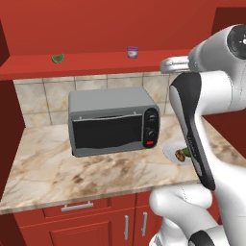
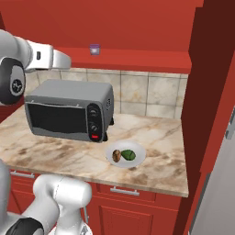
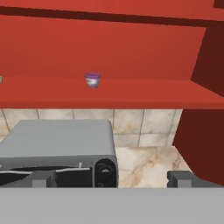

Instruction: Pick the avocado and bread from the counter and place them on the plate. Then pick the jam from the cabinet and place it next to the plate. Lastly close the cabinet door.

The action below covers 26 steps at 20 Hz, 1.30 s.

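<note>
Claw [image 3: 112,178] spread wide and empty, aimed at the cabinet [image 3: 131,48]; jam [image 3: 92,80] sits ahead on its shelf, well apart. Below on the tabletop [image 2: 156,133], avocado [image 2: 128,155] and bread [image 2: 116,155] rest on the plate [image 2: 137,149].

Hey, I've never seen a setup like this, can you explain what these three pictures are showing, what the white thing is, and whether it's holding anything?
The white thing is a robot arm in a simulated kitchen. Two pictures come from cameras on its base, behind it to the left and right. The third looks out from its hand, so the gripper shows as two dark tips at the bottom, open and holding nothing. On the marble counter stand a grey toaster oven and a plate carrying the avocado and the bread. Above, on the red shelf of the open cabinet, sits the small purple jam, and farther left a pale green wedge.
</note>
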Motion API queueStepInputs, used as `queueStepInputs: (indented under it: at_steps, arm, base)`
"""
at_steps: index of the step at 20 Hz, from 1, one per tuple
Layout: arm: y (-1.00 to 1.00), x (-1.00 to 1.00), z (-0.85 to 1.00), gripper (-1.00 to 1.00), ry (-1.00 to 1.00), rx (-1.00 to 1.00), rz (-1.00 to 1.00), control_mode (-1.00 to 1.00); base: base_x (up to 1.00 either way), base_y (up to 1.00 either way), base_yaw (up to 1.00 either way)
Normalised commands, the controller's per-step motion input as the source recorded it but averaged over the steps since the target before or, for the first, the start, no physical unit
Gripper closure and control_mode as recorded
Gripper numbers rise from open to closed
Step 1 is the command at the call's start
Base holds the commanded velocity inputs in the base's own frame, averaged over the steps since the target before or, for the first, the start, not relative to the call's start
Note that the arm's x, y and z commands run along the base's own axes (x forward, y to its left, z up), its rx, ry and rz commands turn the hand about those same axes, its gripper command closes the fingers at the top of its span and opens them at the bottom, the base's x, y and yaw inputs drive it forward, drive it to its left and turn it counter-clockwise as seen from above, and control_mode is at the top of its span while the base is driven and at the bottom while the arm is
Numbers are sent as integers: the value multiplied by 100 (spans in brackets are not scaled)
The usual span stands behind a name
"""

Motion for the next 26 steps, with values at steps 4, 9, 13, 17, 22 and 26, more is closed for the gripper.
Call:
queueStepInputs:
  at_steps: [4, 9, 13, 17, 22, 26]
  arm:
    - [0, 31, 0, -100, -10, 4, 0, -100]
    - [0, 29, 0, -100, -9, 3, 0, -100]
    - [0, 38, 0, -100, -2, 2, 1, -100]
    - [0, 37, 0, -100, 1, 0, 4, -100]
    - [0, 27, 0, -100, 1, 0, 8, -100]
    - [0, 26, 0, -100, 0, 0, 6, -100]
  base:
    - [0, 0, 0]
    - [0, 0, 0]
    - [0, 0, 0]
    - [0, 0, 0]
    - [0, 0, 0]
    - [0, 0, 0]
